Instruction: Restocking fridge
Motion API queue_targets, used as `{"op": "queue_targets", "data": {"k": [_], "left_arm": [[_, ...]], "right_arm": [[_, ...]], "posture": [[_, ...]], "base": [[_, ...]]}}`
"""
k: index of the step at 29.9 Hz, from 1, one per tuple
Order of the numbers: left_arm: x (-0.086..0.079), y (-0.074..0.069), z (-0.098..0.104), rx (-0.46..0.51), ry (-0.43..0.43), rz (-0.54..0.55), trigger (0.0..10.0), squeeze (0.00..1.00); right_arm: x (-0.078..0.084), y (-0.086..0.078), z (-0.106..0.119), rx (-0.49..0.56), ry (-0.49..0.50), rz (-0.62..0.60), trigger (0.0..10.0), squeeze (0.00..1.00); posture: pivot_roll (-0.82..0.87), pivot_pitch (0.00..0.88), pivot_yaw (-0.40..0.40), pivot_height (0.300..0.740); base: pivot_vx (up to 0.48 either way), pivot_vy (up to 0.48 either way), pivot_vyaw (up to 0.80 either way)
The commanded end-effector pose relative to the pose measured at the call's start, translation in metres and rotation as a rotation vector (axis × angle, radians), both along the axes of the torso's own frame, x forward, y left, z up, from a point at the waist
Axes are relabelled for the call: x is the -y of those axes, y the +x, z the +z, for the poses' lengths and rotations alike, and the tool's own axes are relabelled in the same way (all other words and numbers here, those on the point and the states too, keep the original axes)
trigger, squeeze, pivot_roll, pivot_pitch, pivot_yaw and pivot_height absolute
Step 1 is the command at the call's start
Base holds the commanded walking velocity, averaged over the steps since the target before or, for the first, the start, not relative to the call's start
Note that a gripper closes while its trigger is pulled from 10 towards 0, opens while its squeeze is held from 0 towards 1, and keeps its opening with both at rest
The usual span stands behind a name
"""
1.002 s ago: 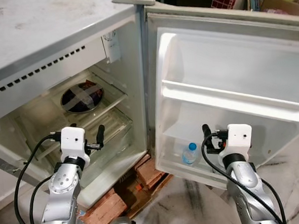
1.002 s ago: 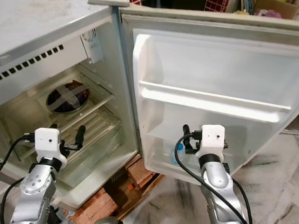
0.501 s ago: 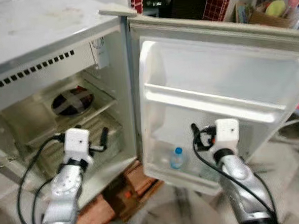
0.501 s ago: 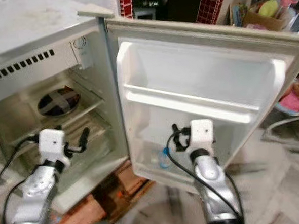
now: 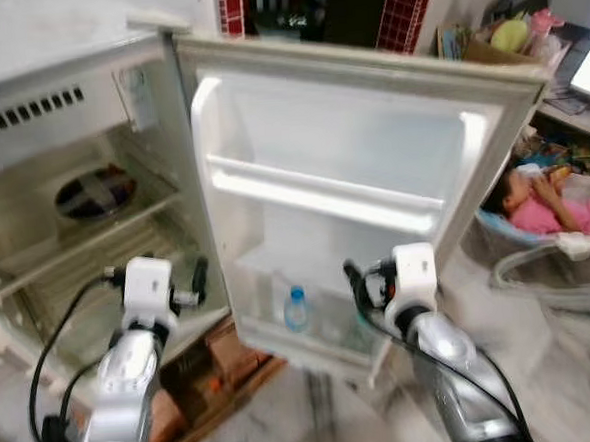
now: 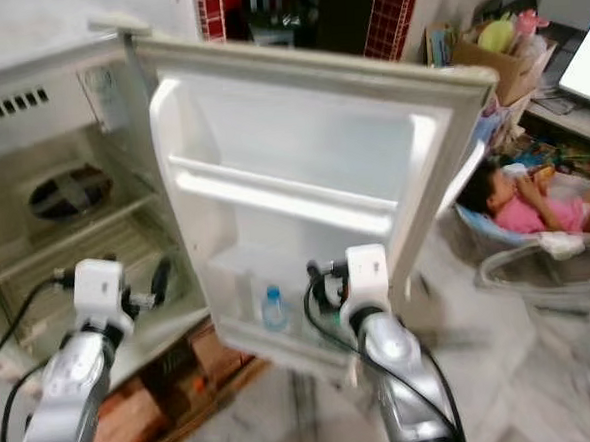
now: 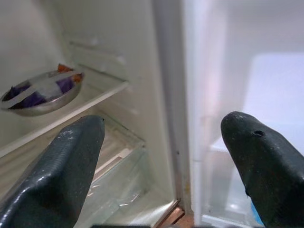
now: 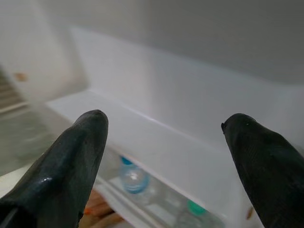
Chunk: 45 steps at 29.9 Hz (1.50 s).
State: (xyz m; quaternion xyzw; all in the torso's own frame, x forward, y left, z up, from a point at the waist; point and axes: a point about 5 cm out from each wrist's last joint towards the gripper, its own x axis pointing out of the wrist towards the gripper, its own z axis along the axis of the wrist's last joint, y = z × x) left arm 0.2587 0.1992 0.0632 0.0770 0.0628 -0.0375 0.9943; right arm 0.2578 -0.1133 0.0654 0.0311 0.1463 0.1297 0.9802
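Fridge (image 5: pixel 90 143) stands open before us, its door (image 5: pixel 342 178) swung wide at 12 o'clock. Two bottles sit upright in the door's lowest rack. A foil-covered bowl (image 5: pixel 93 191) rests on an inner shelf at 10 o'clock. Our left gripper (image 7: pixel 161 156) faces the cabinet, fingers spread and empty. Our right gripper (image 8: pixel 164 161) faces the door rack, fingers spread too. A person (image 5: pixel 544 196) reclines at 3 o'clock.

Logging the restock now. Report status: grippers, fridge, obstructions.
Left gripper open, empty, facing fridge shelves. Right gripper open, empty, at the door's bottom rack. Two bottles stand in that rack. Covered bowl on upper shelf. Person reclined right of door.
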Motion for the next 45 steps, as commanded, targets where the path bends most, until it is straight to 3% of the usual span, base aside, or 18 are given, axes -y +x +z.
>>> {"op": "queue_targets", "data": {"k": [1,14,17,20,35,41,45], "left_arm": [[0.008,0.003,0.000,0.004,-0.005,-0.022,10.0,0.00],[0.009,0.002,0.000,0.001,0.002,-0.029,10.0,0.00],[0.009,0.002,-0.001,-0.001,0.004,-0.033,10.0,0.00],[0.009,0.001,-0.001,-0.005,0.006,-0.035,10.0,0.00],[0.010,-0.002,-0.003,-0.017,0.013,-0.046,10.0,0.00],[0.005,-0.003,-0.005,-0.045,-0.012,0.008,10.0,0.00],[-0.001,-0.004,-0.007,-0.069,-0.040,0.057,10.0,0.00]], "right_arm": [[0.026,0.001,-0.002,-0.013,-0.028,-0.085,10.0,0.00],[0.013,-0.001,0.001,-0.017,0.050,0.092,10.0,0.00],[0.000,-0.018,-0.001,-0.062,0.075,0.329,10.0,0.00],[0.002,-0.025,-0.003,-0.080,0.081,0.392,10.0,0.00],[0.027,-0.008,-0.007,-0.062,-0.042,0.289,10.0,0.00],[0.043,0.017,0.013,0.076,-0.072,0.117,10.0,0.00],[0.044,0.028,0.024,0.146,-0.073,0.053,10.0,0.00]], "posture": [[0.09,0.000,-0.003,0.740],[0.09,0.000,-0.001,0.740],[0.09,0.001,0.001,0.740],[0.09,0.006,0.001,0.740],[0.09,0.021,0.008,0.740],[0.10,0.027,0.007,0.740],[0.10,0.029,0.005,0.740]], "base": [[0.000,-0.420,0.00],[0.000,-0.423,0.00],[0.000,-0.424,0.00],[0.000,-0.419,0.00],[0.000,-0.382,0.00],[0.000,0.000,0.76],[0.000,0.000,0.78]]}}
